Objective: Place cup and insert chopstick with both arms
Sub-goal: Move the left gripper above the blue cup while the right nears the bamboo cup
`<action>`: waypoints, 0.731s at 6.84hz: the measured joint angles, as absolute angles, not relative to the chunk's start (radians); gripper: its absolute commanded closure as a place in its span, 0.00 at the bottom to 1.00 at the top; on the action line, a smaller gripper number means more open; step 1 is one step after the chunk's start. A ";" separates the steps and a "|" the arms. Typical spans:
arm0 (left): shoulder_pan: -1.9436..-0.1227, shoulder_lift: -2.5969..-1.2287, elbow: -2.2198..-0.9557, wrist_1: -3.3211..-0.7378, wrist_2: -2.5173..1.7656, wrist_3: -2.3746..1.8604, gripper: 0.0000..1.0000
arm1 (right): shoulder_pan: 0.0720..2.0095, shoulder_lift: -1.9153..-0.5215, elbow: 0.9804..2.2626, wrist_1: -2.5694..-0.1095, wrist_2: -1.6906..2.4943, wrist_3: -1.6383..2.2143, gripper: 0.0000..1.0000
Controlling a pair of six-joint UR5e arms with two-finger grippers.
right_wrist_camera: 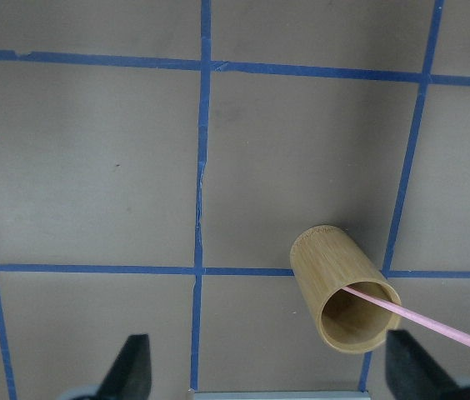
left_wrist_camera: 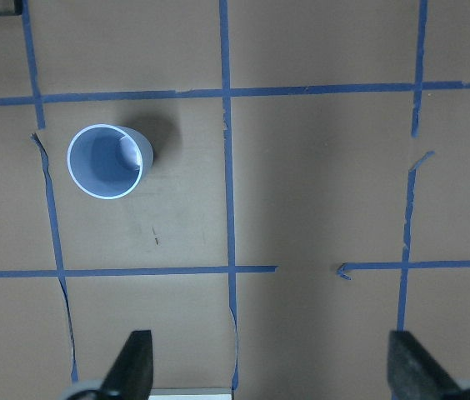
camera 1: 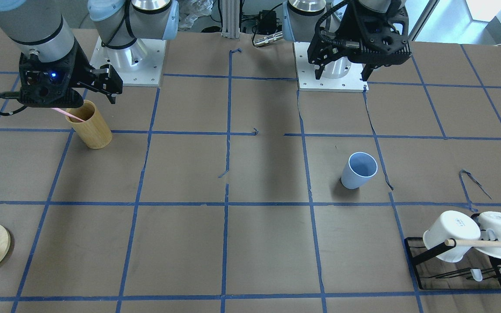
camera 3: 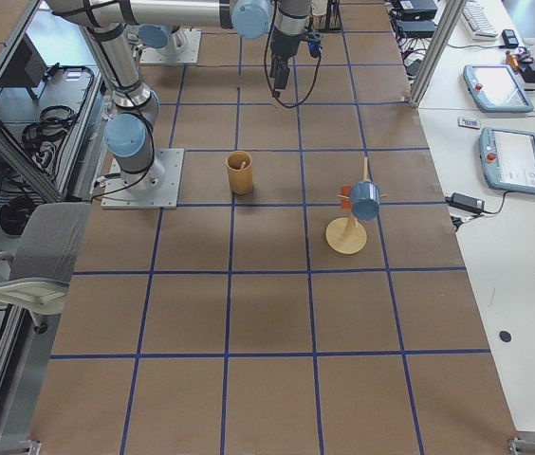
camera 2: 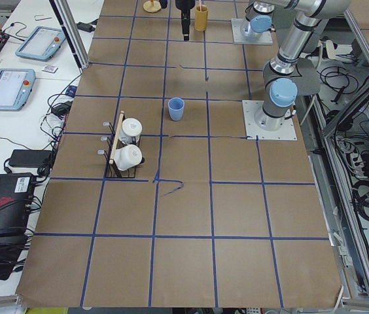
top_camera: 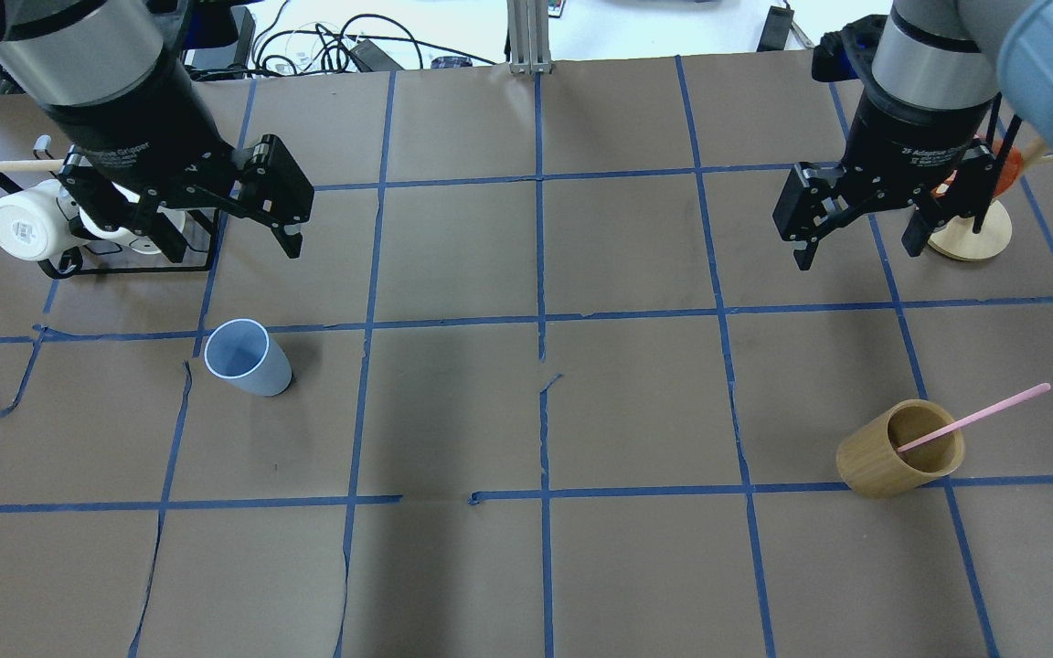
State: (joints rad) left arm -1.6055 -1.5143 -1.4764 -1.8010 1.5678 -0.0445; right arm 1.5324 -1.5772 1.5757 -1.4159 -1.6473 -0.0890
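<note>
The light blue cup (top_camera: 248, 358) stands upright and empty on the table's left half; it also shows in the front view (camera 1: 359, 170) and the left wrist view (left_wrist_camera: 108, 161). My left gripper (top_camera: 216, 239) is open and empty, high above the table, beyond the cup. The pink chopstick (top_camera: 974, 419) leans in a tan bamboo cylinder (top_camera: 899, 448) on the right half, its top end sticking out; the right wrist view shows the chopstick (right_wrist_camera: 418, 315) too. My right gripper (top_camera: 856, 254) is open and empty, high above and beyond the cylinder.
A black rack (top_camera: 170, 265) with two white mugs (top_camera: 26, 228) and a wooden rod (top_camera: 19, 166) stands at the far left. A round wooden stand (top_camera: 970, 239) with an orange piece is at the far right. Blue tape lines cross the brown paper.
</note>
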 measured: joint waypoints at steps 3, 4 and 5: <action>-1.600 -1.506 -1.479 -1.804 1.566 -0.044 0.00 | 1.533 -1.599 1.576 -1.501 -1.635 -0.102 0.00; -1.600 -1.505 -1.479 -1.804 1.566 -0.044 0.00 | 1.535 -1.599 1.578 -1.521 -1.630 -0.103 0.00; -1.600 -1.504 -1.479 -1.805 1.566 -0.044 0.00 | 1.541 -1.598 1.581 -1.529 -1.619 -0.107 0.00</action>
State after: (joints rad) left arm -1.6000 -1.5036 -1.4787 -1.8048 1.5658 -0.0445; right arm 1.5414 -1.5984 1.5811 -1.5286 -1.6187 -0.1073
